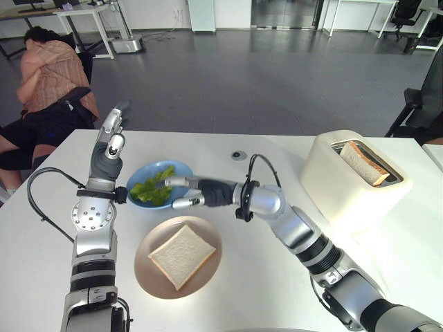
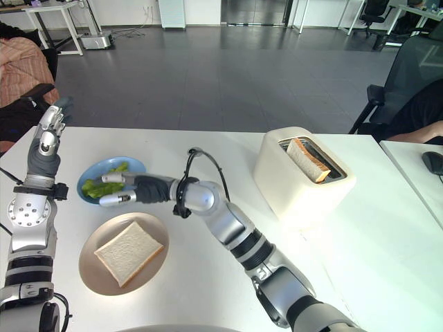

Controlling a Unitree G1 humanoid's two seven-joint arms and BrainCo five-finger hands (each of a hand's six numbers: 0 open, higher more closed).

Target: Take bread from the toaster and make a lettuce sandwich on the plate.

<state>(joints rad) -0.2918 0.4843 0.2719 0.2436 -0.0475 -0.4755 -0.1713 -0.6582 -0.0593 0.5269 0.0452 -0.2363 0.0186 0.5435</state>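
A slice of bread [image 1: 182,255] lies flat on the tan plate [image 1: 147,277] near the table's front. Behind it a blue dish [image 1: 178,168] holds green lettuce [image 1: 148,190]. My right hand [image 1: 185,192] stretches across from the right, fingers spread open at the dish's right edge, just over the lettuce and holding nothing. My left hand [image 1: 113,135] stands raised to the left of the dish, fingers straight and pointing up. A cream toaster [image 1: 349,178] at the right has one slice of bread [image 1: 363,163] sticking out of its slot.
A small round grommet [image 1: 239,155] sits in the white table [image 1: 242,277] to the right of the dish. Black cables loop off both forearms. Dark chairs stand beyond the table's right edge.
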